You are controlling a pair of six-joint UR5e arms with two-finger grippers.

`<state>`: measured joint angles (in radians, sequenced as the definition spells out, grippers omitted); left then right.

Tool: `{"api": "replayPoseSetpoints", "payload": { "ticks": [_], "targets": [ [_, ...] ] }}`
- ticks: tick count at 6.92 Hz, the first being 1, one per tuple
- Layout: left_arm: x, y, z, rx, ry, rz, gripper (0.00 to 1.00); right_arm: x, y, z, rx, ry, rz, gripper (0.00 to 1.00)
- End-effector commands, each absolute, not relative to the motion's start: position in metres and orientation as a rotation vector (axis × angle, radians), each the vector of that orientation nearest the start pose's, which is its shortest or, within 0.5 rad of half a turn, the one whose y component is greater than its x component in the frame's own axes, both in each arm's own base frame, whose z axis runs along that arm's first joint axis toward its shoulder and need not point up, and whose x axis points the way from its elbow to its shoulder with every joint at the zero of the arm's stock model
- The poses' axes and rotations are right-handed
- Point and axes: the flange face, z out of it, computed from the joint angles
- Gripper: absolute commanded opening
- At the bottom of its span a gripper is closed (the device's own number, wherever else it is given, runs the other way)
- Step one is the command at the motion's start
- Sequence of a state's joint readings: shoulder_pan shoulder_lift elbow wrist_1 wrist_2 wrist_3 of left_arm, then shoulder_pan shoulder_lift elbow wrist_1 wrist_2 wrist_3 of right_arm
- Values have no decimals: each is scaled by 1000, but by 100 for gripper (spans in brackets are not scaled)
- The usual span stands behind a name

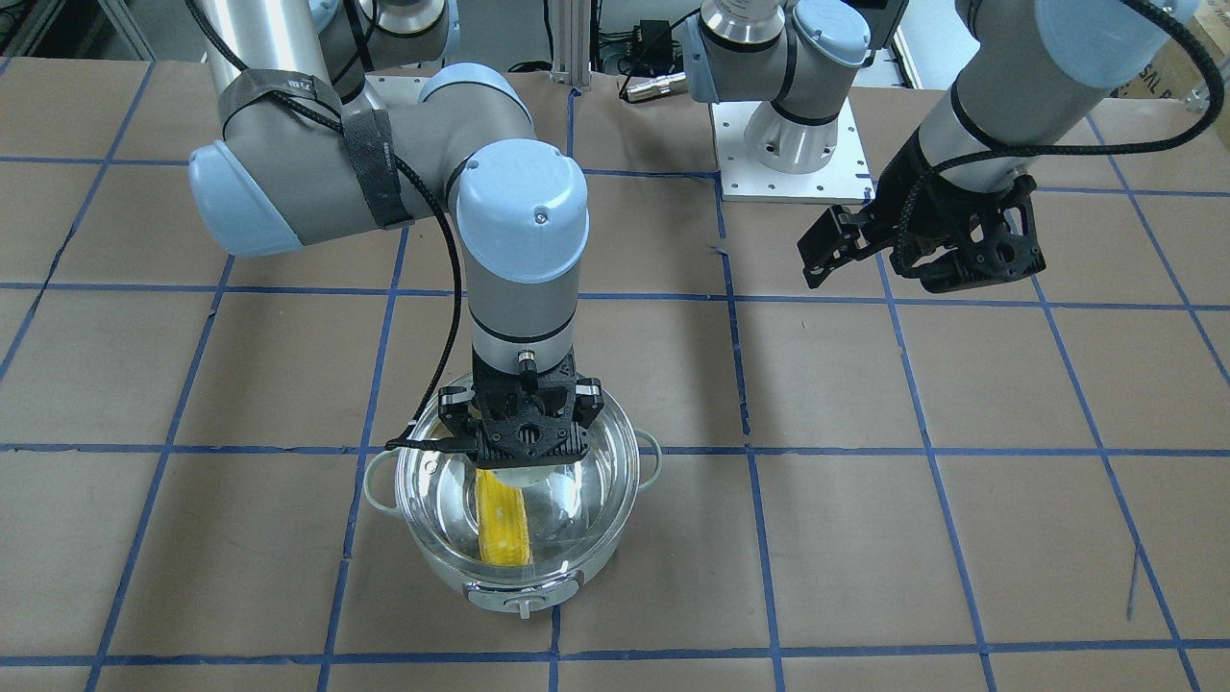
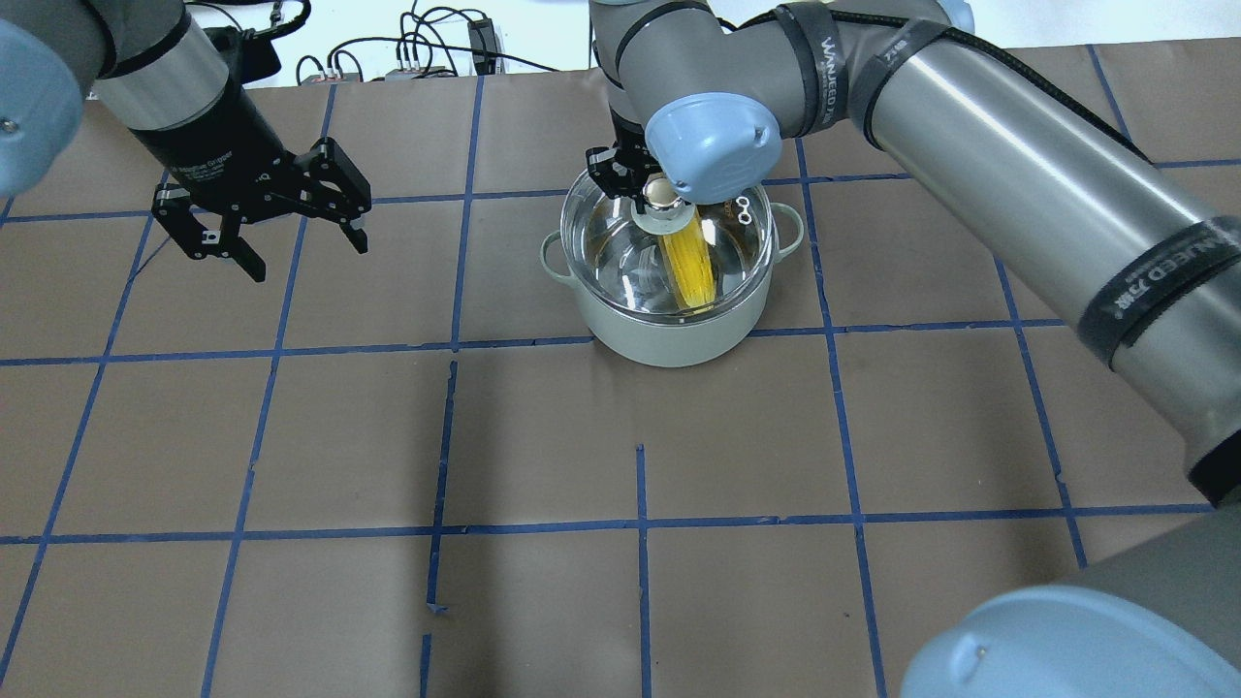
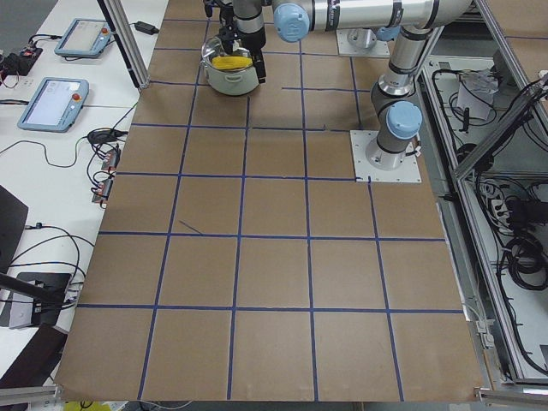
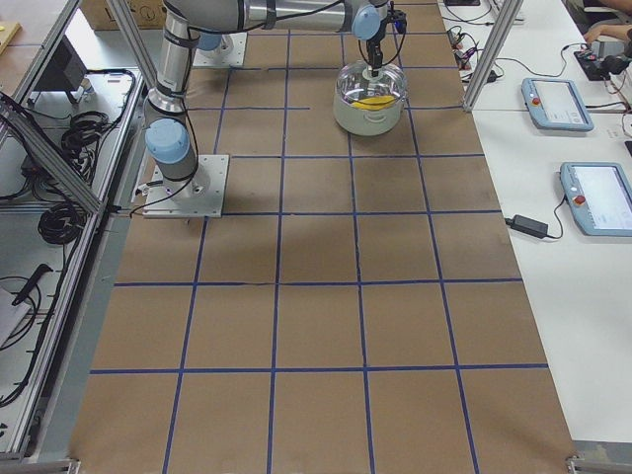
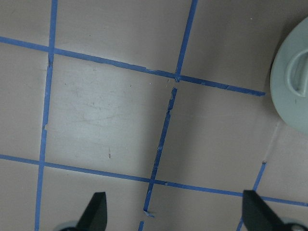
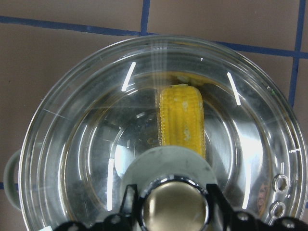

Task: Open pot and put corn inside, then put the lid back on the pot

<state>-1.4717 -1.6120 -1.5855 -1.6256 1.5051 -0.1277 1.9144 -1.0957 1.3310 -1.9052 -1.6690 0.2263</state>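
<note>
taped table (image 1: 865, 538) | right end effector (image 1: 524, 463) straight down, clamped on lid (image 1: 586, 490)

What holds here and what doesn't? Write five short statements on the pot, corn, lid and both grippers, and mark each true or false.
1. The corn lies inside the pot. True.
2. The lid lies flat on the table beside the pot. False: it sits on top of the pot, with the corn showing through its glass.
3. The right gripper has a finger on either side of the lid's knob. True.
4. The left gripper holds the corn. False: it is open and empty, above the bare table, well apart from the pot.
5. The pot is tipped on its side. False: it stands upright.
</note>
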Motion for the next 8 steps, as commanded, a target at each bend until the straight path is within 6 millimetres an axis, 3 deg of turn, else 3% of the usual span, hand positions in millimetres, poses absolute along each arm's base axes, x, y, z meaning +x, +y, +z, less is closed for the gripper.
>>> {"api": "replayPoseSetpoints", "payload": {
  "ticks": [1,8],
  "targets": [
    [-92,-491,433,-361,3184,88,100,345,-604,359,-177,3198,-193,27],
    [-90,-501,427,-338,3149,57,100,337,-613,355,-181,3195,-204,27]
  ]
}}
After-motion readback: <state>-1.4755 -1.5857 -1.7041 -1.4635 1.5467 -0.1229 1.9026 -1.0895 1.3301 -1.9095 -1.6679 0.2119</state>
